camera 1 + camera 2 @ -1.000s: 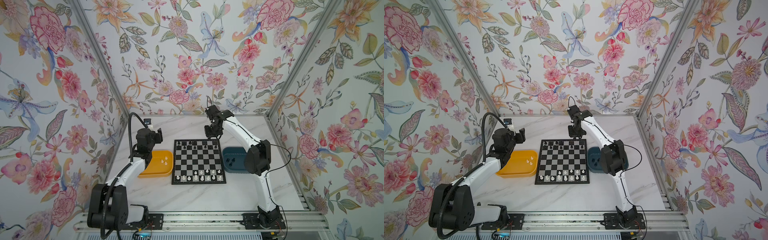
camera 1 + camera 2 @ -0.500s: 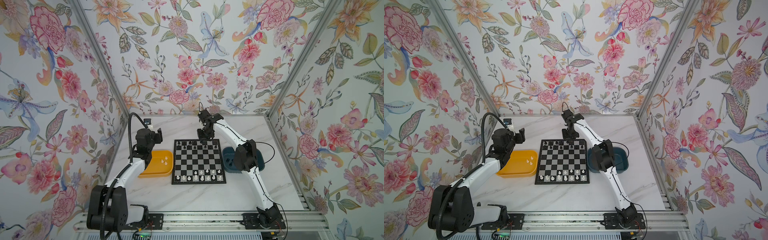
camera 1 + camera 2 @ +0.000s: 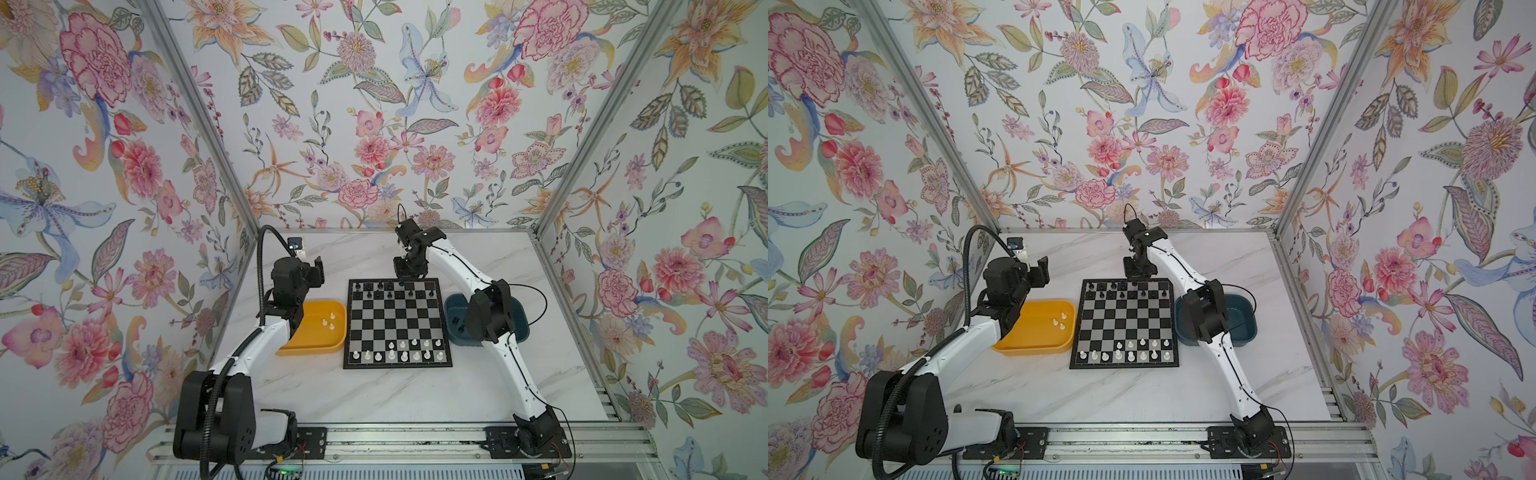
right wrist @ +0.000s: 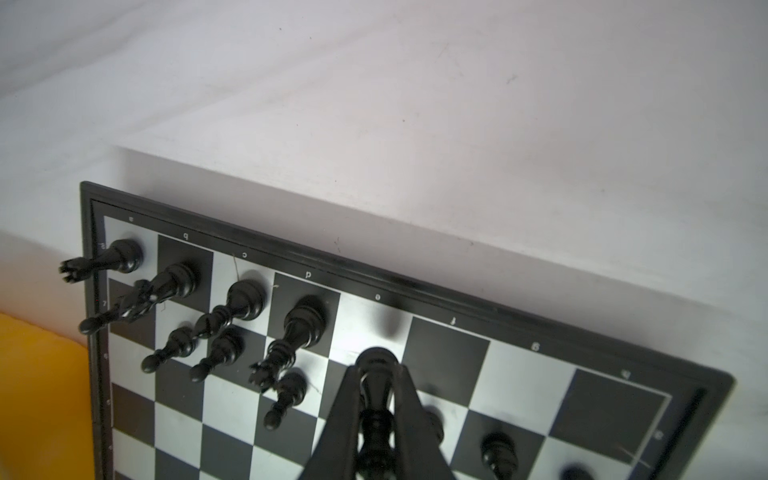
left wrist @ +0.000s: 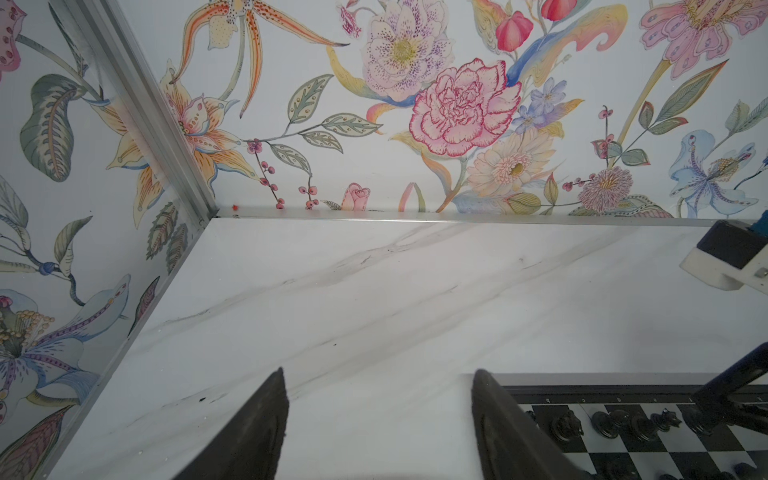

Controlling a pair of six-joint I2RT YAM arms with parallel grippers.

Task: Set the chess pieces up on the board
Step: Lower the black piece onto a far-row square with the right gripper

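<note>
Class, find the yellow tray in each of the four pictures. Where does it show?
In a top view: yellow tray beside the board's left edge.
In a top view: the same place.
Left wrist: not in it.
Right wrist: blurred yellow beside the board's border.
Shared landmark: the board, in all four.

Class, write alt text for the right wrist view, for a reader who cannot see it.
The right claw grips a black chess piece at the empty e square of the board. Four black pieces fill squares a to d.
</note>
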